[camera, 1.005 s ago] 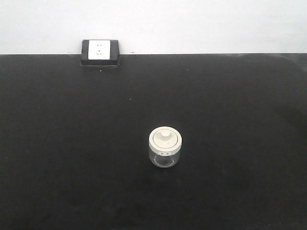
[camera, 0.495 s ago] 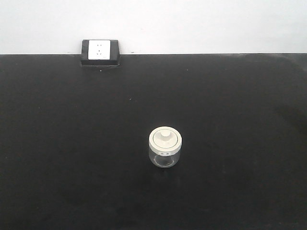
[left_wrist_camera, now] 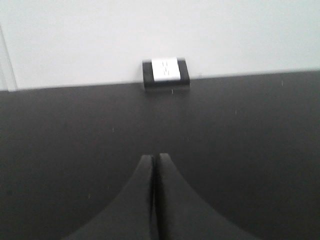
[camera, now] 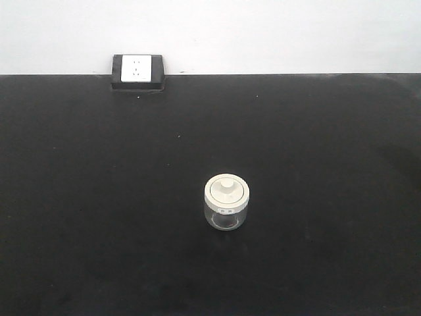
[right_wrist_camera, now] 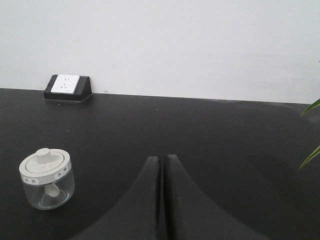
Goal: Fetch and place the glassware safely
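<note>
Squat clear glass jar with cream-white knobbed lid stands upright on black tabletop, at ten o'clock from the right gripper; both right and left gripper pressed closed, empty.

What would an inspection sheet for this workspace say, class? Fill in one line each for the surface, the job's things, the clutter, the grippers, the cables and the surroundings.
Surface: black tabletop, matte, a few pale specks.
Job's things: glass jar standing upright near the middle, cream lid on, knob on top, small markings on the lid's rim; untouched.
Clutter: nothing seen.
Grippers: left gripper shut and empty, above bare table; right gripper shut and empty, the jar off to its left, apart from it.
Cables: nothing seen.
Surroundings: white wall behind; power socket block at the table's far edge; green leaf tips at the right wrist view's edge.
</note>
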Robot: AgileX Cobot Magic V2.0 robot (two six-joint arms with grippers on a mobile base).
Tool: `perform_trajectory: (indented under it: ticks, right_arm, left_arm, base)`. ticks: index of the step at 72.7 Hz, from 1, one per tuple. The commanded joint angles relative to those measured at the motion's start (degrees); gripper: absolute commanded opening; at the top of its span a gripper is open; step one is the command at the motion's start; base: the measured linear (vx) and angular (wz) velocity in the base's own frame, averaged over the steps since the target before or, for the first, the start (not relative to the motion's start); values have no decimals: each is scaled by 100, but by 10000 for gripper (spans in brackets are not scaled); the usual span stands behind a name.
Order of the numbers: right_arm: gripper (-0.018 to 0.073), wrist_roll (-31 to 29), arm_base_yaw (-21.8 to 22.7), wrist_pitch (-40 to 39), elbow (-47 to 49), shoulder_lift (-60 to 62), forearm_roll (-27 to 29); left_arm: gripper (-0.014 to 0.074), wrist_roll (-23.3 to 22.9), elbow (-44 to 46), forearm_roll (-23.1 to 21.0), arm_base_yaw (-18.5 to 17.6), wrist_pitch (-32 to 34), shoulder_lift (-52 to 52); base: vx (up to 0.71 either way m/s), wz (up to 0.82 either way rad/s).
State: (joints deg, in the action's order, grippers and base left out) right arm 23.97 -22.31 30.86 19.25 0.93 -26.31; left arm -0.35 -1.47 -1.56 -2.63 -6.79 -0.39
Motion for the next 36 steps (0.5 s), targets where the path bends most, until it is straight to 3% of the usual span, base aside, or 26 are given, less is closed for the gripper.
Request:
perform_trajectory:
  ticks: [1, 36]
  right_arm:
    - [-8, -5, 10, -418, 137, -125, -107]
    - [-8, -5, 10, -418, 137, -125, -107]
  left_arm:
    - [-7, -168, -170, -6, 16, 586, -75]
    - [-7, -1008, -181, 5, 16, 876, -103]
  base:
    - [0, 0]
    - [0, 0]
